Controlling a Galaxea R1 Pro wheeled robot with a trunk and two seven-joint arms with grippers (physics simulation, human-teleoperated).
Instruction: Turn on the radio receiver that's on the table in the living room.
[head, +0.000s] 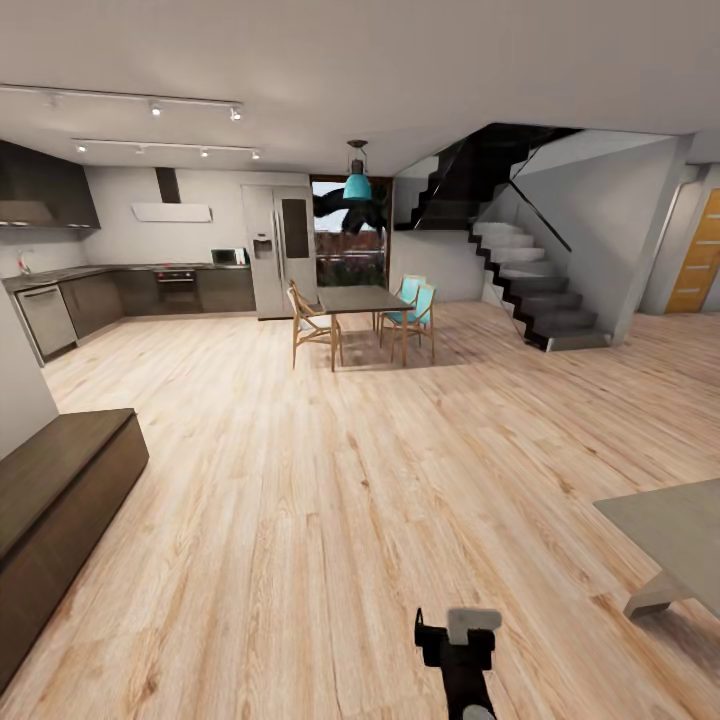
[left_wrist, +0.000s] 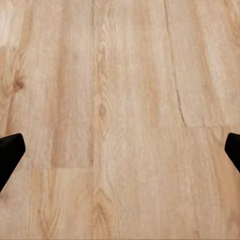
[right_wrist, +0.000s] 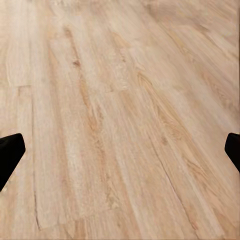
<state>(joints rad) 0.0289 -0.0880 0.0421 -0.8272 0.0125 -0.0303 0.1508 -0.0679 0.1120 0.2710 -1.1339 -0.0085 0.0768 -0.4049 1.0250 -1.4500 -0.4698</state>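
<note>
Showing at the right edge of the head view: a corner of the low grey surface (head: 672, 530), matte top, pale angled leg beneath, standing on the light wood plank floor (head: 330, 500). Cannot tell from this corner whether the radio receiver sits on it. Pointing forward low in the same view, near the bottom centre: a black arm with a white block at its tip (head: 458, 650); it is the right arm.

Looking down at bare planks through the left wrist view, the left end effector (left_wrist: 120, 155) set wide apart, one dark fingertip (left_wrist: 9, 152) at each side edge. Same in the right wrist view: right end effector (right_wrist: 120, 152) spread apart, dark fingertips (right_wrist: 9, 152) at the edges, nothing between them but floor.

Farther off, mid-room: a dark dining table (head: 358, 300) with a wooden chair (head: 308, 325) on one side and teal chairs (head: 415, 305) on the other, under a teal pendant lamp (head: 357, 183). Behind, on the left: dark kitchen cabinets (head: 150, 292), an oven, a silver refrigerator (head: 280, 250), a white range hood. On the right: a dark staircase (head: 530, 280) with a glass rail, and an orange door (head: 700, 255) beyond. Near left: a low dark wooden bench (head: 60, 495) against the wall.
</note>
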